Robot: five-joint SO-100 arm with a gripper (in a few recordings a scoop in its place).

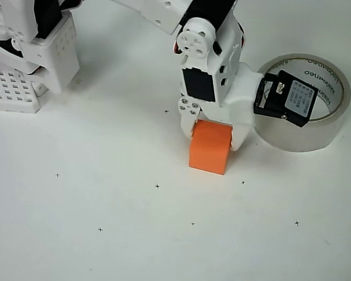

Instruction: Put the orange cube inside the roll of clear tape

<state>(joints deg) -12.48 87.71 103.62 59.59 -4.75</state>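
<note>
1. In the overhead view the orange cube [210,147] sits on the white bench [134,234], just left of and slightly below the roll of clear tape [307,105].
2. The white end effector [213,136] comes down over the cube's upper edge, one finger at the cube's upper left corner and the other against its upper right side.
3. The fingers bracket the cube closely on both sides and appear to be gripping it; the cube's lower half stands clear below the fingertips.
4. The tape roll lies flat with its opening upward, its white inner core printed with dark lettering.
5. A black camera module [286,98] on the end effector's right side overlaps the left part of the roll's opening.
6. Cube and roll are close but apart, with a strip of bench between them.
7. Small black cross marks dot the bench below the cube.
</note>
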